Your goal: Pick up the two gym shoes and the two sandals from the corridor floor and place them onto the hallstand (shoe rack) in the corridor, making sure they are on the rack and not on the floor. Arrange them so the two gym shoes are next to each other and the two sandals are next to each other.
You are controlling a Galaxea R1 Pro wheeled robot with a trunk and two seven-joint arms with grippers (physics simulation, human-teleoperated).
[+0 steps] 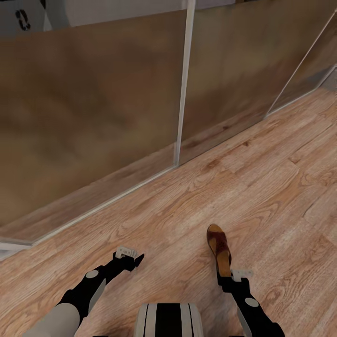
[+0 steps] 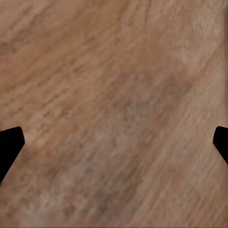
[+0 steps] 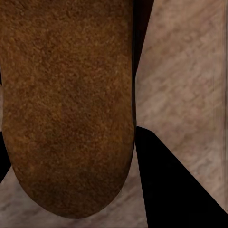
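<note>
The right claw (image 1: 228, 274) is clamped on the heel end of a flat dark-brown leather sandal (image 1: 219, 248) over the light wood-grain plank floor (image 1: 262, 187); the left claw (image 1: 133, 258) hangs spread apart, holding nothing.

One sandal (image 1: 219, 248) in our right gripper (image 1: 226, 274), above the corridor floor (image 1: 262, 187).

We see a single flat sandal, dark brown at its rim with a lighter tan insole, stretching away from our right gripper, which clasps one end of it while the other end points ahead toward the wall side. In our right wrist view the sandal (image 3: 66, 104) shows a rough, grainy brown surface with a rounded end, and a black finger (image 3: 166, 185) lies against its edge. The light brown wood-grain planks of the corridor floor lie beneath it; we cannot tell whether the far end touches them.
</note>
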